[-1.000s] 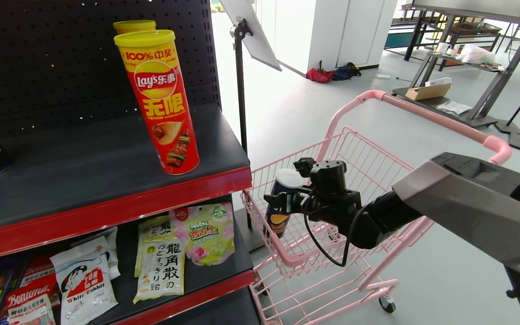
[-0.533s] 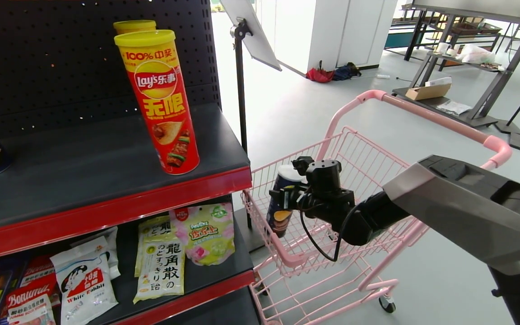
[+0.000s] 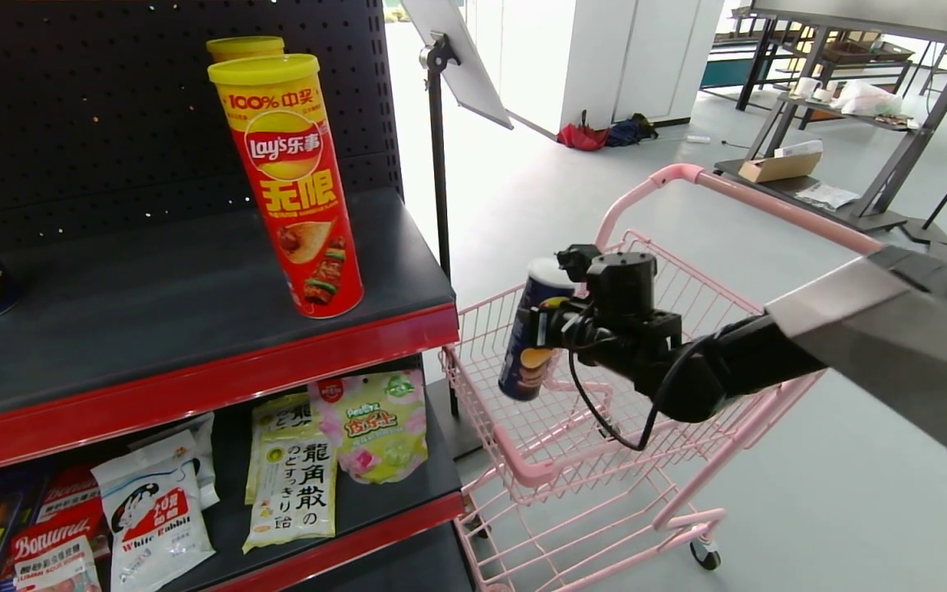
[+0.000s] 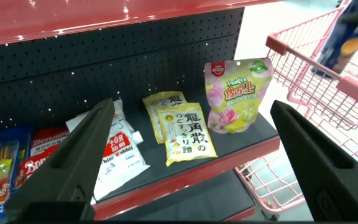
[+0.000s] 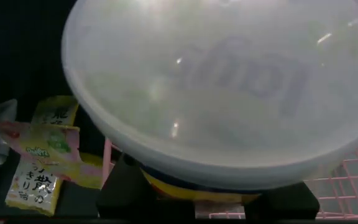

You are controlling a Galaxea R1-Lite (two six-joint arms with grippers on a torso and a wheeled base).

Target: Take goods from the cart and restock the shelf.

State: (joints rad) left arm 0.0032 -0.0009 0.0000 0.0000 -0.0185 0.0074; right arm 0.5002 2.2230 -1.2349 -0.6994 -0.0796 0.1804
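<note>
While the left gripper (image 4: 191,106) hangs in front of the lower shelf (image 4: 185,179) with its 2 fingers spread wide and nothing between them, the snack bags stand propped up on that shelf: a white bag (image 4: 114,158), 2 yellow bags (image 4: 185,130) overlapping, and a pink-green bag (image 4: 238,93) leaning on the pegboard back.

To the right, the right gripper (image 3: 552,325) is clamped on the upper part of a blue chip can (image 3: 525,370). The can is held nearly upright off the floor of the pink cart's basket, its lower part still inside, just beside the shelf's end. Its pale lid (image 5: 216,87) sits close under the right wrist camera.

Farther back, on the upper shelf (image 3: 153,296), a red chip can (image 3: 297,189) with a yellow lid stands near the front edge, with a second yellow-lidded can (image 3: 245,47) behind it.
</note>
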